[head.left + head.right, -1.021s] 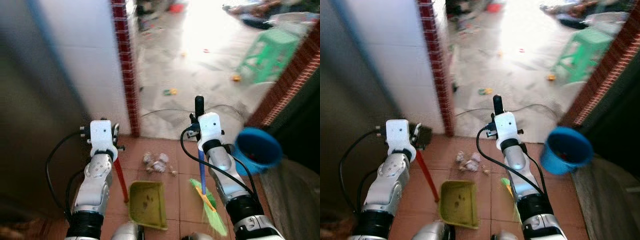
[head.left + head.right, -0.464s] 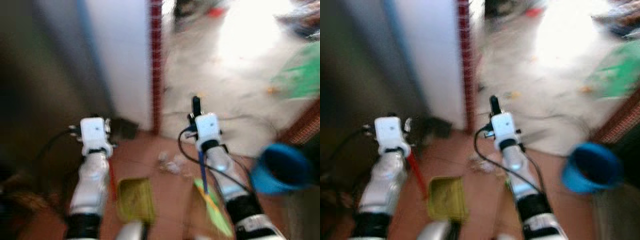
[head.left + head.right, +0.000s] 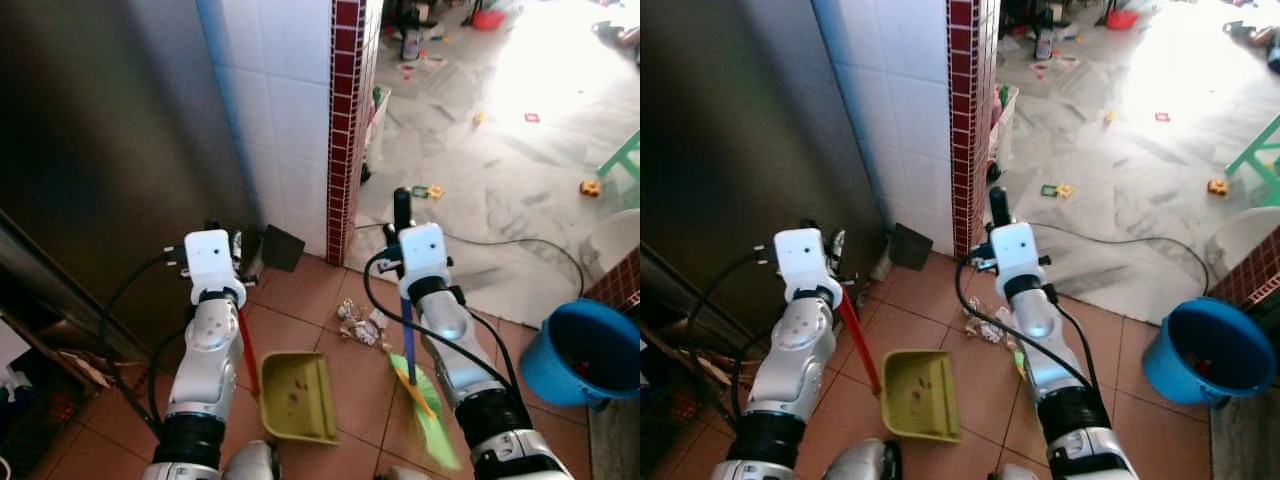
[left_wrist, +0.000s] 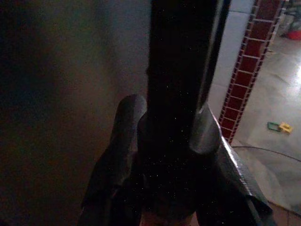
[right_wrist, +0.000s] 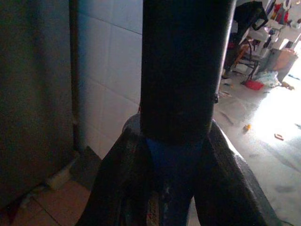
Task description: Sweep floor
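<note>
As gripped: one broom [image 3: 412, 360], one dustpan [image 3: 296, 396].

The broom [image 3: 412, 362], blue-shafted with a black top grip and green bristles, stood nearly upright, its bristles on the terracotta floor [image 3: 300, 300] toward five o'clock. The yellow-green dustpan [image 3: 296, 396] lay open on the tiles at six o'clock, its red handle [image 3: 246, 350] rising toward eleven. Crumpled litter [image 3: 362, 325] sat between them at one to two o'clock of the dustpan.
</note>
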